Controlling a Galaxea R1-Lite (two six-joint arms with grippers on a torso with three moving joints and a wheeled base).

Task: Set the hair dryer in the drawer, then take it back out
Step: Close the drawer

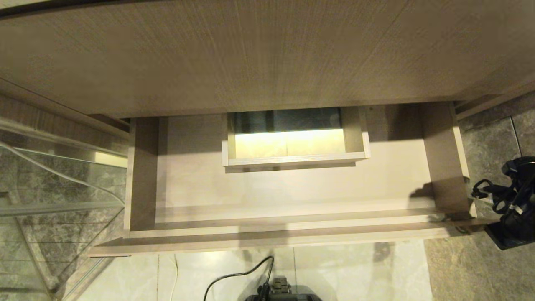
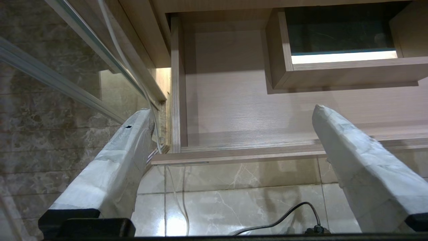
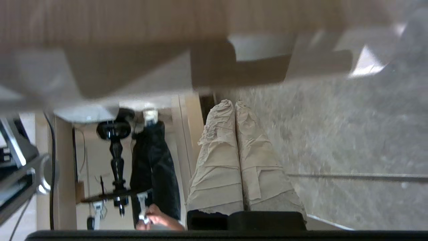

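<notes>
Drawer open, marble floor below

The scene is dim and warm. The strongest light is a yellow glow inside the boxed cut-out at the back of the drawer, which is sharp in the head view. The cabinet top throws a broad shadow on the drawer's back part. A white glare lies on the floor tiles in the left wrist view. The right wrist view is blurred, most on the wooden panel and the grey floor.
</notes>
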